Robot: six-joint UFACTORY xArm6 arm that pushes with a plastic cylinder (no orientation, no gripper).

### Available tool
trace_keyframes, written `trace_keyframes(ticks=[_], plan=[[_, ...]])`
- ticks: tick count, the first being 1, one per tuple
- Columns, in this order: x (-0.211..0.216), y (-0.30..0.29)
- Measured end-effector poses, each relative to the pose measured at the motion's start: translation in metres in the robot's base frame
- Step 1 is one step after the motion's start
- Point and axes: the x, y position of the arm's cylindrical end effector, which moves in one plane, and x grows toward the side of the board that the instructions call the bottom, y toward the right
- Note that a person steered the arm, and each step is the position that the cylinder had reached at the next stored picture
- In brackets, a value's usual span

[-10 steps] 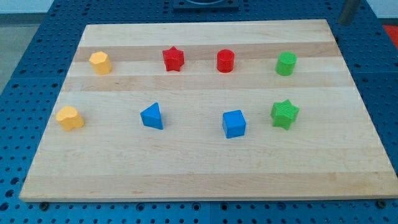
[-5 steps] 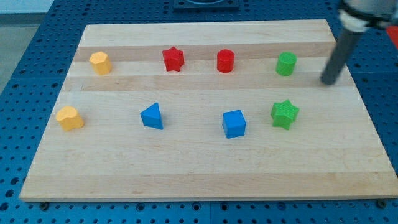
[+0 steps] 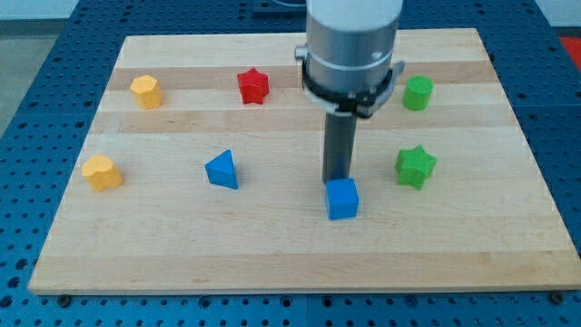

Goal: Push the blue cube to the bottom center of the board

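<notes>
The blue cube (image 3: 342, 199) sits on the wooden board (image 3: 300, 245), right of centre and below the middle row. My tip (image 3: 337, 179) stands low behind the cube's far side, touching or nearly touching it. The arm's grey body hides the red cylinder seen earlier.
A blue triangular block (image 3: 222, 170) lies left of the cube. A green star (image 3: 416, 166) lies to its right and a green cylinder (image 3: 418, 93) above that. A red star (image 3: 253, 86) and two yellow blocks (image 3: 146, 91) (image 3: 102, 172) lie at the left.
My rod swept from the board's right edge leftward to just behind the blue cube. The cube has slid down the view a little.
</notes>
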Motion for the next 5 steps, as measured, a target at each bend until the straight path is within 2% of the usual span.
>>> trace_keyframes(ticks=[1,2,4,5], plan=[[0.022,-0.006],[0.019,-0.007],[0.032,0.068],[0.039,0.052]])
